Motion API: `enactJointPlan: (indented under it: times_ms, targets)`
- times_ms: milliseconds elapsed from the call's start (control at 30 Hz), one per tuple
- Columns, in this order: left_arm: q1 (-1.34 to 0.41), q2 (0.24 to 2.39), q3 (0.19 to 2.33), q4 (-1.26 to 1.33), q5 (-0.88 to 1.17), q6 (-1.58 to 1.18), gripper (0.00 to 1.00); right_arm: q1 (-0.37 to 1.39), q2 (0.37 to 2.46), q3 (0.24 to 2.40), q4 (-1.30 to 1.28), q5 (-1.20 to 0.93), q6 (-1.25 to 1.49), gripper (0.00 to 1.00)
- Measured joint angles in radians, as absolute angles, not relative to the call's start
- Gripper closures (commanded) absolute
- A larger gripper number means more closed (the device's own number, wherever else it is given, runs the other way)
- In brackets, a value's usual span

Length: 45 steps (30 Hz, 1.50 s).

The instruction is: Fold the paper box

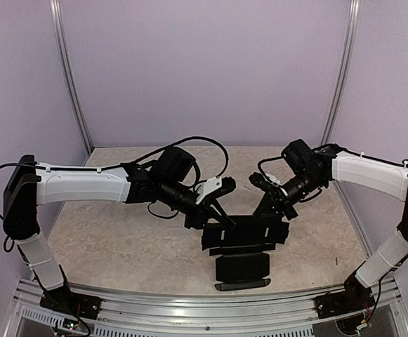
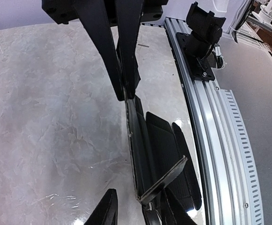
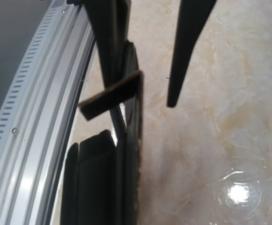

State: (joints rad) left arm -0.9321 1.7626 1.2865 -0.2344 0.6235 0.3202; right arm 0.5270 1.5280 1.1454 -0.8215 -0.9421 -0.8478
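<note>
— While both arms are bent inward over the marbled beige table [image 1: 119, 239], where is the matte black, thin cardboard paper box [image 1: 246, 240] located?

— It is located at mid-table, near the ribbed aluminium rail [image 2: 210, 140] along the near edge, between the two grippers. Most of it is laid flat. Its round-ended flaps [image 2: 161, 140] are spread toward the rail, while one long panel [image 2: 134, 136] is raised on edge.

— How is the raised panel held upright?

— It appears to be pinched at its far top corner by the right gripper [image 2: 126, 93], whose jaws are clenched with only the card's thickness between them. The hold is judged to serve as an anchor, so that the crease is prevented from springing flat.

— And the left gripper [image 1: 218, 214]?

— Nothing is grasped by it. In the right wrist view its fingers [image 3: 185, 51] are seen released and well apart, one on each side of the panel. Beside them a small brown-edged tab [image 3: 111, 93] is tilted up at the box's left end. This straddling stance is judged to be chosen so that the tab or the panel can be pressed next. The fold is judged to be at an early stage: no closed box shape is formed yet, and a slot for the tab cannot be made out.
</note>
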Motion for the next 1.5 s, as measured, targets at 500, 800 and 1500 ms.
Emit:
enactJointPlan:
  times_ms: [500,800,1500]
  targets:
    - [-0.935,1.789,1.341,-0.261,0.649,0.316,0.80,0.526,1.528,1.153,-0.821,-0.945,-0.847,1.00]
    - [-0.936,1.835,1.381,-0.269,0.670,0.289,0.94,0.525,1.528,1.153,-0.822,-0.933,-0.843,1.00]
    - [-0.954,1.824,1.281,-0.192,0.669,0.213,1.00,0.282,1.420,1.163,-0.852,-1.036,-0.823,0.79]
